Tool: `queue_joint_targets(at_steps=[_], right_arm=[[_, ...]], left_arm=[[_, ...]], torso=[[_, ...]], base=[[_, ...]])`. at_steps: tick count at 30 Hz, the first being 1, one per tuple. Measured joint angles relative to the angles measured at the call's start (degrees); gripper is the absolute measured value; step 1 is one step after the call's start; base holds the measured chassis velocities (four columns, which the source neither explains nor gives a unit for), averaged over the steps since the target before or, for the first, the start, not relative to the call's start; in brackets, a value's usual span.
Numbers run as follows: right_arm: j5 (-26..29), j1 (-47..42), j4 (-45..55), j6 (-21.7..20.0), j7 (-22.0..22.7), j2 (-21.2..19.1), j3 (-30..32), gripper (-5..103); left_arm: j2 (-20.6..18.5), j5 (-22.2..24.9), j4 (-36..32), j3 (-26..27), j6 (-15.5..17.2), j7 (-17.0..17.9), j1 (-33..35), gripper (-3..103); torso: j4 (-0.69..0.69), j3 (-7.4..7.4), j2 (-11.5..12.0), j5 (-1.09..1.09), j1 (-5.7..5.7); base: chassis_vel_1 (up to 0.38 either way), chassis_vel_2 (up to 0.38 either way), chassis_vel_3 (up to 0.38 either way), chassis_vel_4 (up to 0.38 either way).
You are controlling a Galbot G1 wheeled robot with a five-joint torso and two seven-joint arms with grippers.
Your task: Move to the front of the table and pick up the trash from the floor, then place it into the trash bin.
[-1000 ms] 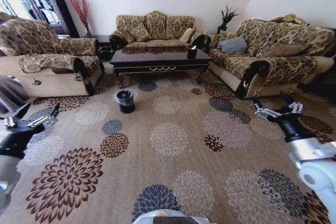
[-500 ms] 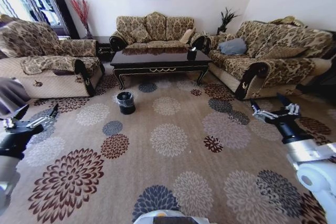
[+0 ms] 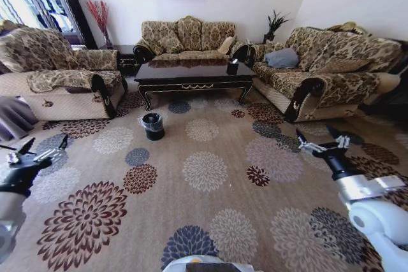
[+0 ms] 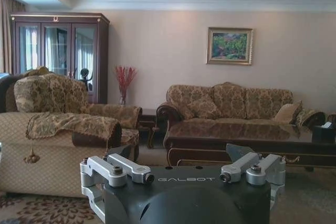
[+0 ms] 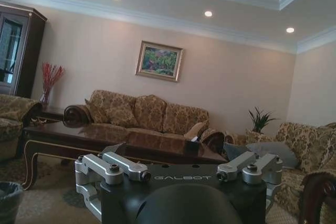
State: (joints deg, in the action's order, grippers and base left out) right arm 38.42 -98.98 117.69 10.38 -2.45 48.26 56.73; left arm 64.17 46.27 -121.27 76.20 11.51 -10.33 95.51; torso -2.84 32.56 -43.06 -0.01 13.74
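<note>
Living room with a big flower-pattern carpet [image 3: 210,183] and patterned sofas on three sides. Both arms are held out low over the carpet, one on each side. Left gripper [image 3: 33,148] has its fingers spread wide with nothing between them, right gripper [image 3: 320,141] same deal — forked open and empty.

Ahead of the left gripper and off toward the middle sits the trash bin [image 3: 152,125], a small black round one on the carpet, well apart from both grippers. It also peeks in at the edge of the right wrist view [image 5: 8,196]. Just beyond the bin is the table [image 3: 194,73] — long, glossy dark wood, gold trim on the front, with a small dark box [image 3: 233,65] at its right end. I can't pick out the trash on the floor, the carpet pattern is too busy
</note>
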Motion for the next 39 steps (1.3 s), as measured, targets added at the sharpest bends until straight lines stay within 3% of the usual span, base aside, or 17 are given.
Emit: queue_joint_targets(at_steps=[10, 29, 39], right_arm=[[-5.1, 0.3, -7.4, 1.4, -0.8, 1.7, -5.8, 100], [0.9, 1.8, -4.8, 0.6, -0.5, 0.1, -2.8, 100], [1.0, 1.3, -3.9, 0.5, -0.6, 0.2, -2.2, 100]], left_arm=[[0.9, -1.5, 7.9, -3.8, -0.2, -0.7, -0.1, 100], [-0.4, 1.1, 3.8, -1.9, 0.4, -0.6, -1.2, 100], [-0.2, 1.0, 3.0, -1.8, 0.5, -0.5, -1.2, 100]], torso=[[0.00, 1.40, -2.5, 0.00, 1.09], [0.00, 4.30, -7.5, 0.01, 3.23], [0.00, 5.70, -10.0, 0.01, 4.31]], base=[[0.000, 0.000, 0.000, 0.000], [0.000, 0.000, 0.000, 0.000], [0.000, 0.000, 0.000, 0.000]])
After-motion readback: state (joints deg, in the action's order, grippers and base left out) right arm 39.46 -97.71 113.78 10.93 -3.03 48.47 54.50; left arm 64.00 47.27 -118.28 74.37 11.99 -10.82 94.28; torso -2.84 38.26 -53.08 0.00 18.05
